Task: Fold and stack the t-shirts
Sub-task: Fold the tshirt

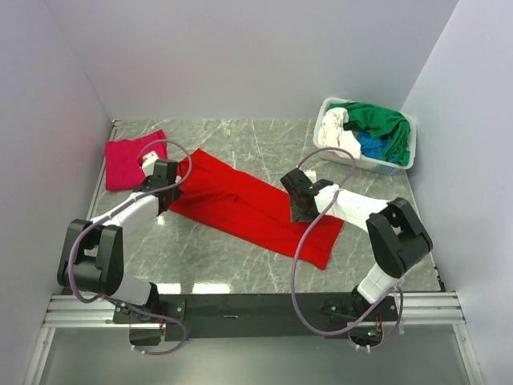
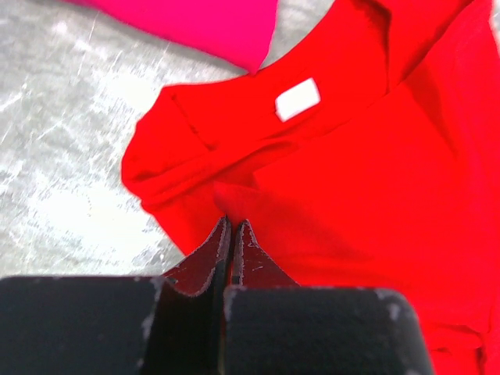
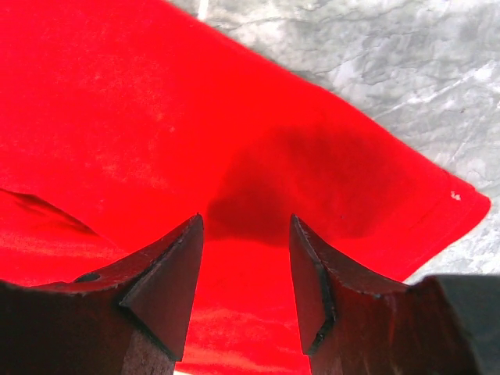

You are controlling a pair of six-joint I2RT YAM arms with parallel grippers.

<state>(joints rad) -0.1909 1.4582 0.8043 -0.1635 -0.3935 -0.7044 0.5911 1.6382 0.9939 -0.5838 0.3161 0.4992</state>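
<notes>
A bright red t-shirt point(image 1: 248, 204) lies spread in a long strip across the marble table. My left gripper point(image 1: 172, 170) is at its left, collar end. In the left wrist view the jaws point(image 2: 232, 224) are pressed together on a raised fold of the red t-shirt point(image 2: 375, 156), just below its white label point(image 2: 298, 99). My right gripper point(image 1: 295, 196) hovers over the shirt's right part, open and empty, with the red cloth point(image 3: 156, 117) under both fingers point(image 3: 168, 273). A folded magenta-pink t-shirt point(image 1: 128, 160) lies at the far left and also shows in the left wrist view point(image 2: 211, 23).
A white plastic basket point(image 1: 377, 166) stands at the back right, holding a green shirt point(image 1: 385, 120), a white shirt point(image 1: 337, 128) and a blue shirt point(image 1: 373, 146). Grey walls close in the table on the left, back and right.
</notes>
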